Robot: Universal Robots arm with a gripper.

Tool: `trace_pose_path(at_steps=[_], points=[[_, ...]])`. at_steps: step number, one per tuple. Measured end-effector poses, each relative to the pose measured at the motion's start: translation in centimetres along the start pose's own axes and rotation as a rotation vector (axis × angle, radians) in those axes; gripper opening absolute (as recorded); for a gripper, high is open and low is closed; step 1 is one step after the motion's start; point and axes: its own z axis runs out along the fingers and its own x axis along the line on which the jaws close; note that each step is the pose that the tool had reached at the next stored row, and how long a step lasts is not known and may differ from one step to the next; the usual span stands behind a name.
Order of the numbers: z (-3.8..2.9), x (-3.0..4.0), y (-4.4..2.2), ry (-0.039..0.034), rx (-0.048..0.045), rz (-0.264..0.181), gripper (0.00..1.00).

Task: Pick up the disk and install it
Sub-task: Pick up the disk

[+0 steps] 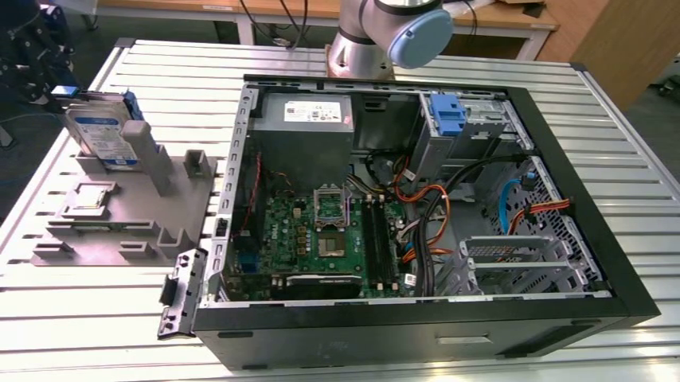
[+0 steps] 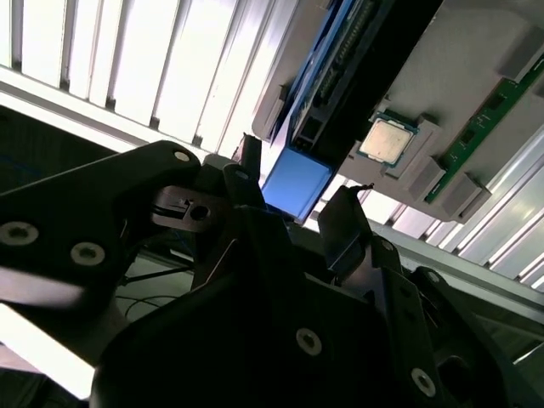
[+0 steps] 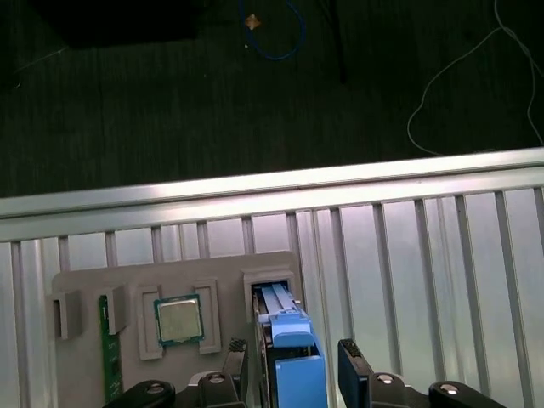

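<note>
Straddles disk (image 1: 101, 131) with gripper (image 3: 293, 350) spread apart, on holder (image 1: 117, 227) at the exterior view's left; not yet lifted or installed.

disk (image 1: 101, 131) partly hidden behind a holder (image 1: 127, 219) post; gripper (image 3: 296, 347) body cut off by the first wrist view's edge, finger-to-disk contact unclear.

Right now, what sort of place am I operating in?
Probably a robotics lab or workshop: an open computer case lies on a slatted metal table, a grey fixture beside it holds the disk, and a wooden bench stands behind.
</note>
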Motion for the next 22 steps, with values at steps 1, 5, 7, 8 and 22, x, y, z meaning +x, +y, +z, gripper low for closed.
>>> trace_pose_path(at_steps=[1, 5, 7, 8, 22], points=[[0.07, -0.01, -0.05, 0.0000, -0.0001, 0.000, 0.54], [0.32, 0.00, -0.22, 0.0008, -0.0008, -0.006, 0.54], [0.46, 0.00, -0.26, 0.0016, -0.0020, -0.017, 0.54], [0.54, 0.01, -0.26, 0.0022, -0.0030, -0.026, 0.54], [1.72, 0.03, -0.34, 0.0037, 0.0016, -0.048, 0.54]])
